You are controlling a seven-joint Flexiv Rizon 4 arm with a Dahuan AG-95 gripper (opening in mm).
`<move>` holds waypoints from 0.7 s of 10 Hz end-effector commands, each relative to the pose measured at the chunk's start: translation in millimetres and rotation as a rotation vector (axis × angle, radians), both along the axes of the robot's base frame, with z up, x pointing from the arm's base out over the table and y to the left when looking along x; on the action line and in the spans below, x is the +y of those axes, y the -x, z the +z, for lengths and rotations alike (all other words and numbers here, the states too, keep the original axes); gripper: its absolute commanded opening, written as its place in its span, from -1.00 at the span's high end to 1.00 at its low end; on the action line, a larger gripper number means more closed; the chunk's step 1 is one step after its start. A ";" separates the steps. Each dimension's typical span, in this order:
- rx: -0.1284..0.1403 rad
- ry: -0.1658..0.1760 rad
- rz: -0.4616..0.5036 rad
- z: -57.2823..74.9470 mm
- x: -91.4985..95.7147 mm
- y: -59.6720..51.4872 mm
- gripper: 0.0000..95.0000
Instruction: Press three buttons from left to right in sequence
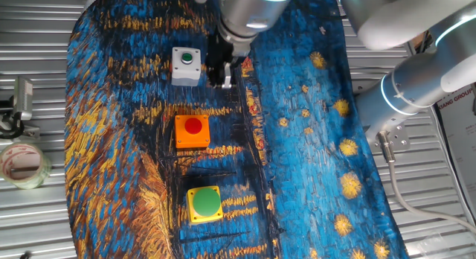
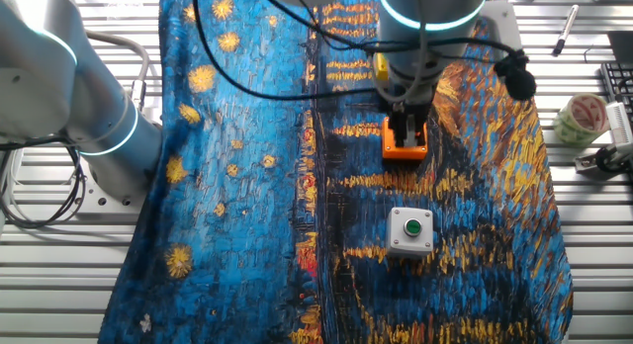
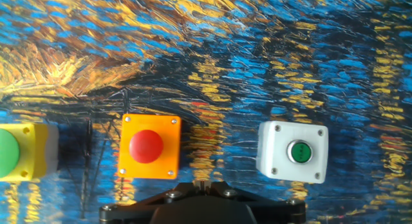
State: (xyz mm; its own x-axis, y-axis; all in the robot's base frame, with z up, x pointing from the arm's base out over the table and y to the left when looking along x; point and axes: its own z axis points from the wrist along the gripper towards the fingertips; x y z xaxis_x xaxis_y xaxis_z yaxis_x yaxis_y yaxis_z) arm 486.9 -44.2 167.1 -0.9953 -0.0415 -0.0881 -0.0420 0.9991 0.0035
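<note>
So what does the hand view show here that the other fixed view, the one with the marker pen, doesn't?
Only the hand view shows the yellow box with its green button, plus the red button unobstructed. Only the other fixed view shows the end effector in front of the orange box, the arm's base and a tape roll. Both show the white-grey box and the painted cloth.

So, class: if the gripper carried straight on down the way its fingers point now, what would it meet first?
Probably the blue and yellow painted cloth, in the gap between the orange box with red button and the white-grey box with small green button. The gripper seems over neither box; depth is unclear.
</note>
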 end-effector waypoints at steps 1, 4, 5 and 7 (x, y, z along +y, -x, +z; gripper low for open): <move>-0.006 -0.010 0.008 -1.5 -8.7 2.9 1.00; -0.017 -0.013 0.013 -9.4 -17.3 3.7 1.00; -0.017 -0.017 0.010 -9.7 -18.0 2.8 1.00; -0.010 -0.018 0.014 -8.3 -21.9 -2.0 1.00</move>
State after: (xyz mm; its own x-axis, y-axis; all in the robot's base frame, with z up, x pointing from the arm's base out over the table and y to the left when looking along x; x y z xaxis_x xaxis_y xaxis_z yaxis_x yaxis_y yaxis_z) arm 489.3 -67.2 159.5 -0.9938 -0.0546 -0.0964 -0.0566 0.9982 0.0187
